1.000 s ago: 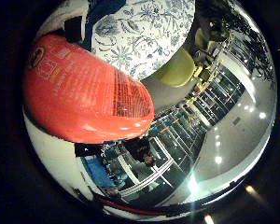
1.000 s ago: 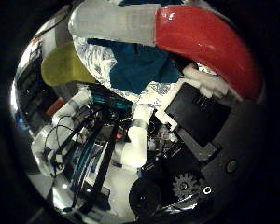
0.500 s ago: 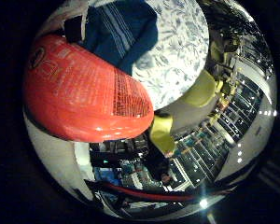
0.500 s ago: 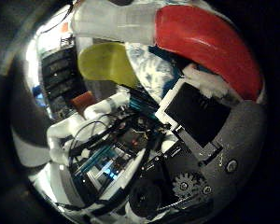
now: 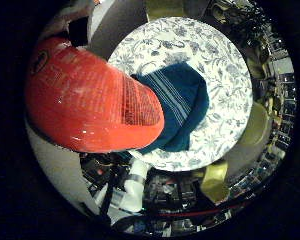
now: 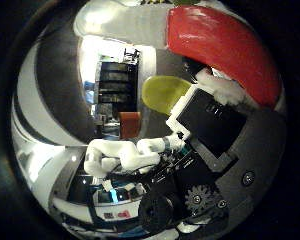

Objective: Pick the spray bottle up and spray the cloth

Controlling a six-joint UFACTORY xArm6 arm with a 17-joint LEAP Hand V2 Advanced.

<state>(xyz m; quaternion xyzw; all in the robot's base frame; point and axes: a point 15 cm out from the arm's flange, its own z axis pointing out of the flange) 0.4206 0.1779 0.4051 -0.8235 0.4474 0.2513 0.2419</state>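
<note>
Round table with a white, blue-flowered top [image 5: 217,65] fills the little-finger-side view; yellow-green chairs [image 5: 255,127] stand at its edge and shelving shows in the room beyond. Folded dark blue cloth [image 5: 182,107] with pale stripes lies flat near the middle of the table.

Red spray bottle [image 5: 87,102] is lifted clear of the table and sits very close to the palm, filling much of that view; its rounded base overlaps one side of the cloth as seen from here. Thumb-side view shows the red body again at the edge, pressed against the black and white parts of the hand [image 6: 210,120]. Judged: hand is closed round the bottle, though the contact along the fingers is only partly visible. Nozzle and trigger not visible in either view.

Step in hand, as I judge it: aiming and spraying. To do it well:
- keep the grip firm so the bottle does not twist when the trigger is squeezed;
- point the nozzle end at the cloth, not at the bare tabletop;
- hold the bottle steady above the cloth before pressing.

Risk: spray missing onto the table if the aim is off.
</note>
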